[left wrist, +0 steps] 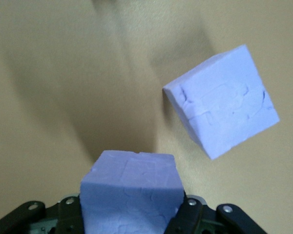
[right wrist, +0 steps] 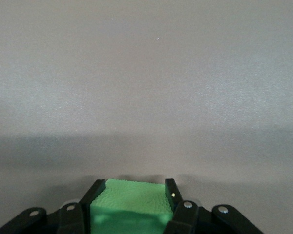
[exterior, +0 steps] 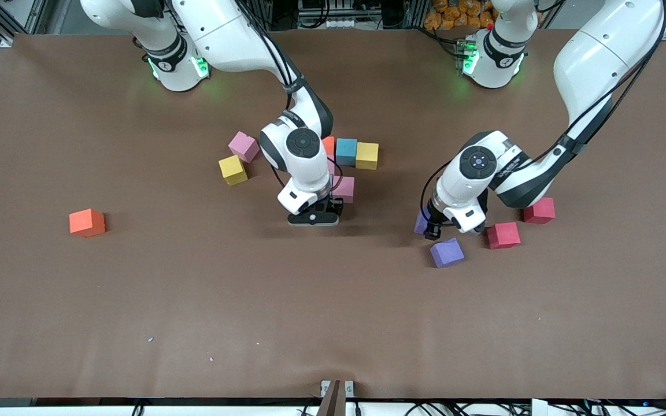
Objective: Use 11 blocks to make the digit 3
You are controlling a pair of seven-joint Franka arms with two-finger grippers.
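Observation:
My left gripper (exterior: 430, 228) (left wrist: 132, 208) is shut on a purple block (exterior: 422, 222) (left wrist: 129, 187), low over the table toward the left arm's end. A second purple block (exterior: 446, 252) (left wrist: 222, 100) lies loose beside it, nearer the front camera. My right gripper (exterior: 314, 218) (right wrist: 133, 189) is shut on a green block (right wrist: 132, 207) at mid-table; the hand hides that block in the front view. Just above the hand, an orange block (exterior: 328, 144), a blue block (exterior: 346, 151) and a yellow block (exterior: 367, 155) form a row. A pink block (exterior: 345, 189) sits nearer the camera than that row, beside the right hand.
Two red blocks (exterior: 503, 235) (exterior: 539, 210) lie close to the left hand. A pink block (exterior: 244, 146) and a yellow block (exterior: 233, 170) sit toward the right arm's end of the row. A lone orange block (exterior: 87, 222) lies far out toward the right arm's end.

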